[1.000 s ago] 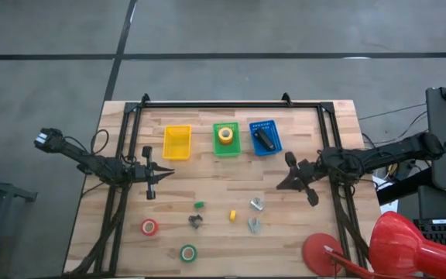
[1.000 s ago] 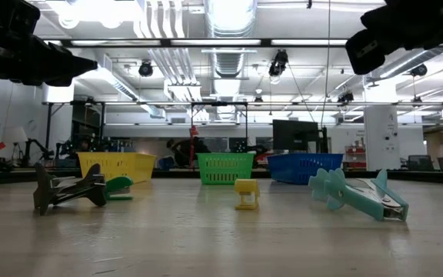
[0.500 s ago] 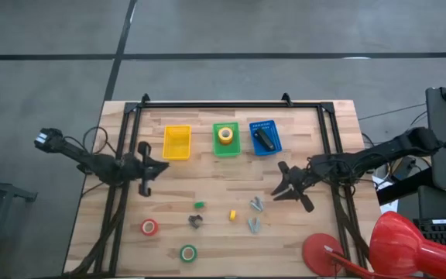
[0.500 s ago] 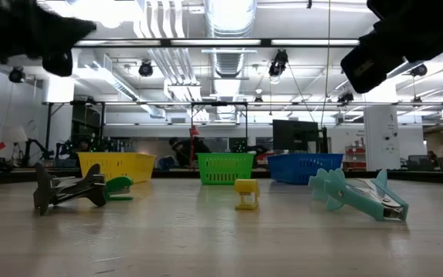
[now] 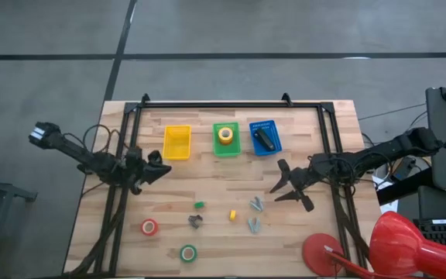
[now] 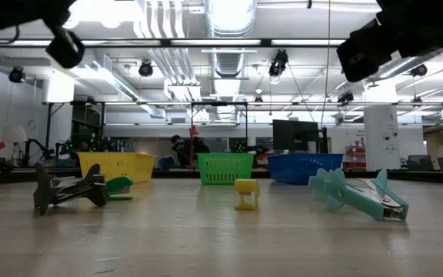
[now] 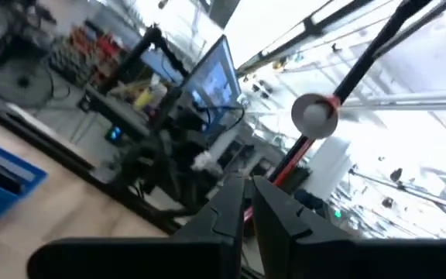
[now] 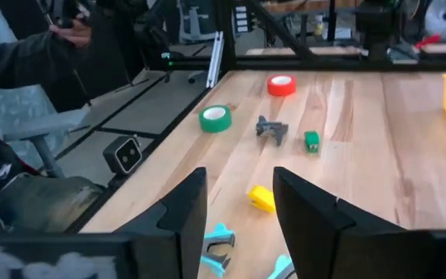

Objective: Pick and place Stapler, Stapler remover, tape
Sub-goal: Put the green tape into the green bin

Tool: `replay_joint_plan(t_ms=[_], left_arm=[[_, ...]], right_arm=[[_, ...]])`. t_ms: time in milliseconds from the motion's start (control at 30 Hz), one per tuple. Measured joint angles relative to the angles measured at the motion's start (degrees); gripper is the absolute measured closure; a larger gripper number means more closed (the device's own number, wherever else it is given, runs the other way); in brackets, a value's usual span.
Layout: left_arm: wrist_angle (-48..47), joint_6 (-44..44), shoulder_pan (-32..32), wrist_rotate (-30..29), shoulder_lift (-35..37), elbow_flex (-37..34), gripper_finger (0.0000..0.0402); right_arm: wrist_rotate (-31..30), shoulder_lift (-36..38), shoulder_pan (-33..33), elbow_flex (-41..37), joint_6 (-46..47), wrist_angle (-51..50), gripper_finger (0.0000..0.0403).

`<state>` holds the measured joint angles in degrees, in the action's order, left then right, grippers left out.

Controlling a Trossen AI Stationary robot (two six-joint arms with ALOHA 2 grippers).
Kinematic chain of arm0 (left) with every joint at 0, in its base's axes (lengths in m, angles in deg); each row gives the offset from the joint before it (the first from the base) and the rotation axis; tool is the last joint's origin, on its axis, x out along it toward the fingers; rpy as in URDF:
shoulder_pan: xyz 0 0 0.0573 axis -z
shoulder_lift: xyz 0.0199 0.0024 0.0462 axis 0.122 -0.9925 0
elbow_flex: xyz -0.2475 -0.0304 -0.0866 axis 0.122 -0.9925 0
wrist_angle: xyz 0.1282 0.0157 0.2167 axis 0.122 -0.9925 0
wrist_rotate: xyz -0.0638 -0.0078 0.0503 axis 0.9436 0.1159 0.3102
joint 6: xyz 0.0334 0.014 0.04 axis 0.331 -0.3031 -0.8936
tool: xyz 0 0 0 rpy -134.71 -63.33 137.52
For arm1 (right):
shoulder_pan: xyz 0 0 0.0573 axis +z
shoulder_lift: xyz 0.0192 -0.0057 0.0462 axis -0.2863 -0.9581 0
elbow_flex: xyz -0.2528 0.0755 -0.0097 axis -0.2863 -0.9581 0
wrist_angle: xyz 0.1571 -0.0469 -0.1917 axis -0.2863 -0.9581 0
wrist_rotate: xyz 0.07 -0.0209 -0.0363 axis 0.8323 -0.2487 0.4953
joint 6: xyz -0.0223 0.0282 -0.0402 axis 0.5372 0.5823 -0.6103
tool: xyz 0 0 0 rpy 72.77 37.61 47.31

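here the right end effector hangs open above the bench, stapler lying in the blue basket beyond it; left end effector is closed, empty; no readable writing.

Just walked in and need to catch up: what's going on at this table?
A two-armed robot is sorting desk items into baskets. The stapler lies in the blue basket and a yellow tape roll in the green basket; the yellow basket looks empty. The right pincer, open and holding nothing, hovers near the pale staple removers. The left pincer, shut, is moving near the yellow basket. The red tape and green tape sit on the table.
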<state>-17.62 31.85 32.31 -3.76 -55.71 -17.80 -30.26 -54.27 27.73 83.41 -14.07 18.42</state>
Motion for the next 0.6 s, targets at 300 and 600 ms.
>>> replay_joint_plan(t_ms=[300, 600], left_arm=[[-26.67, 14.07, 3.14, 4.43, -25.24, 22.56, 0.0351], [-59.95, 27.14, 5.51, 10.77, -50.47, 51.79, 0.0221]], right_arm=[[-0.02, -0.06, 0.0, 1.24, -2.62, 0.02, 0.028], [-0.03, -0.06, 0.0, 1.25, -2.08, -0.11, 0.0291]])
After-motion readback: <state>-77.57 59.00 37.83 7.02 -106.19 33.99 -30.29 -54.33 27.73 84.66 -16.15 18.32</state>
